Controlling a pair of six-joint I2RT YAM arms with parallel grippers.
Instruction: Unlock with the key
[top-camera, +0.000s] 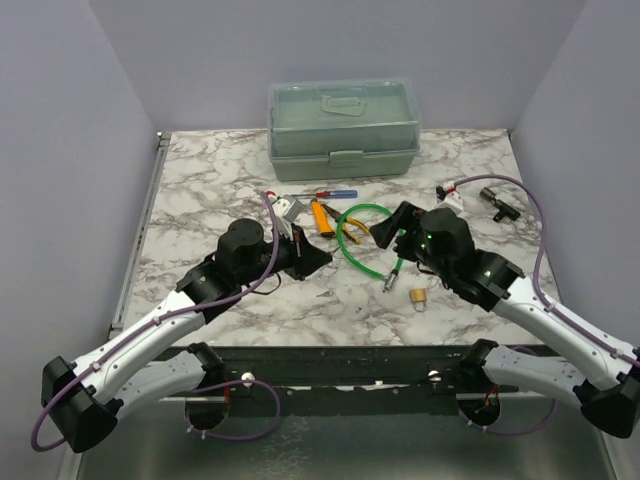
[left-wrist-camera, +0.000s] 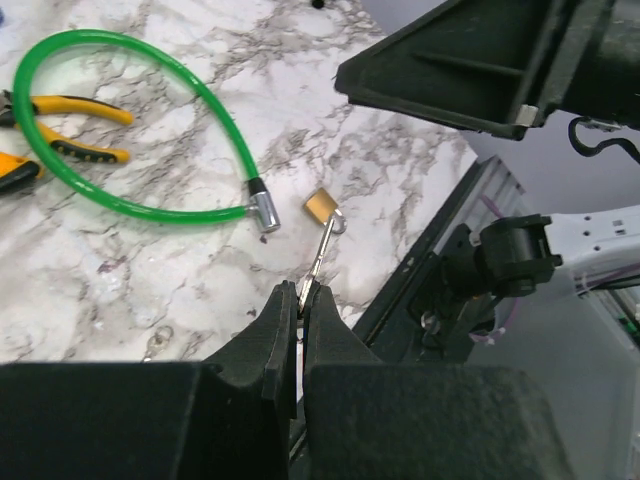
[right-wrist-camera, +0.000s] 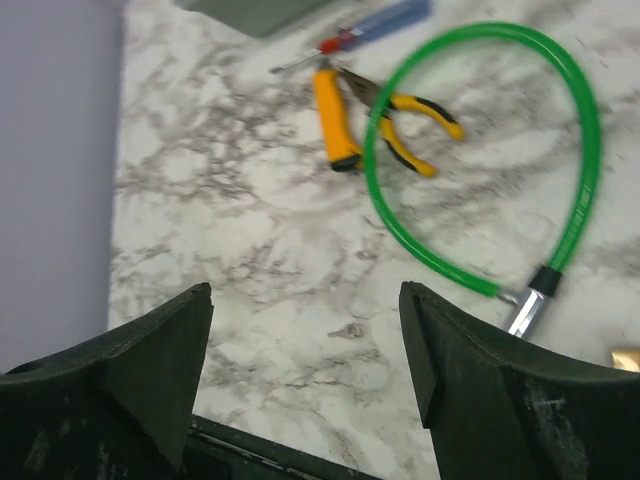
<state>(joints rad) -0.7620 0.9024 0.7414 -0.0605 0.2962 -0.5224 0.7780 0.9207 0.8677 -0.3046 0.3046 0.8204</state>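
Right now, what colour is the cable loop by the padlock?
The cable loop is bright green with a silver metal end. The left wrist view shows it best.

Surface (top-camera: 200, 190): white marble pattern with grey veining and a faint sheen. It is boxed on three sides by plain, flat panels in pale lavender-grey.

Back wall (top-camera: 330, 40) meets the far edge of the surface. Left wall (top-camera: 60, 150) and right wall (top-camera: 590, 110) angle outward toward the near corners.

A thin metal strip (top-camera: 138, 240) runs along the left edge, between the surface and the left wall. A dark rail (top-camera: 350, 362) spans the near edge. Below the rail lies a dull grey metal sheet (top-camera: 350, 450), slightly reflective.

Light is even and diffuse, falling from above. Shadows on the surface are soft and short.
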